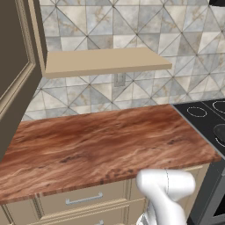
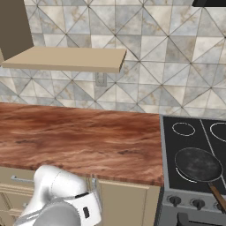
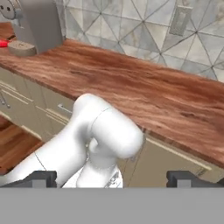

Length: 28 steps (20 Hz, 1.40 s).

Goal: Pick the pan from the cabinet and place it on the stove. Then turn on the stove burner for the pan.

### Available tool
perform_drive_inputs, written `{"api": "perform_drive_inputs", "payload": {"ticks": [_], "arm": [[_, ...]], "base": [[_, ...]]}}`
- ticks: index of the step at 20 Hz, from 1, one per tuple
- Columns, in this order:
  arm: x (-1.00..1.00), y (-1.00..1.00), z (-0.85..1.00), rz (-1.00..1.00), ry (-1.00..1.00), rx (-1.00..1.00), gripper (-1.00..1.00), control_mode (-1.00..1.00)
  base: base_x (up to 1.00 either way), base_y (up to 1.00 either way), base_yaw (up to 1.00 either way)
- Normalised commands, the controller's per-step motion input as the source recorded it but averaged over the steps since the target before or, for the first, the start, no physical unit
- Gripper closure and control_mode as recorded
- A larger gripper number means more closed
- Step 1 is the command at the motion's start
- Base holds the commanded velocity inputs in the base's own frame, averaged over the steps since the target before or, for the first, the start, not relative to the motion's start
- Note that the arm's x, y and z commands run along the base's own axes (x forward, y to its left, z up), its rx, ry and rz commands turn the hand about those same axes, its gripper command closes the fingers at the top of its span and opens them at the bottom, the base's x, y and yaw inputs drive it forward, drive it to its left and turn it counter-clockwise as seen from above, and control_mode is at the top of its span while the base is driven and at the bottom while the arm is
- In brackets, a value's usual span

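Black pan (image 2: 198,164) rests on the stove (image 2: 185,145), handle toward the front knobs; the pincer (image 3: 112,178), spread wide and empty, faces the wooden table (image 3: 144,94) instead.

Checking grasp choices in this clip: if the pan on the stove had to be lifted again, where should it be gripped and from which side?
Probably by the long thin handle of the pan, coming from above near the front edge of the stove. The handle sticks out toward the knobs, clear of the wide shallow bowl, and looks slim enough to fit between the open end effector fingers.
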Motion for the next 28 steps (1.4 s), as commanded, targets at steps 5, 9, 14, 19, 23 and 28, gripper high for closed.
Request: {"api": "perform_drive_inputs", "payload": {"ticks": [5,9,14,19,23,28], "arm": [[0.00,0.41,-0.18,-0.18,-0.11,0.23,-1.00,-1.00],[0.00,0.27,-0.33,-0.22,-0.05,0.26,-1.00,-1.00],[0.02,0.20,-0.32,-0.18,-0.15,0.17,-1.00,-1.00],[0.06,-0.01,-0.07,-0.08,-0.11,0.01,-1.00,-1.00],[0.18,-0.02,-0.20,-0.04,-0.11,0.00,-1.00,-1.00],[0.19,0.01,-0.35,-0.05,-0.29,0.00,-1.00,-1.00]], "base": [[0.00,0.00,0.00],[0.00,0.00,0.00],[0.00,0.00,0.00],[0.00,0.00,0.00],[0.00,0.00,0.00],[0.00,0.00,0.00]]}}
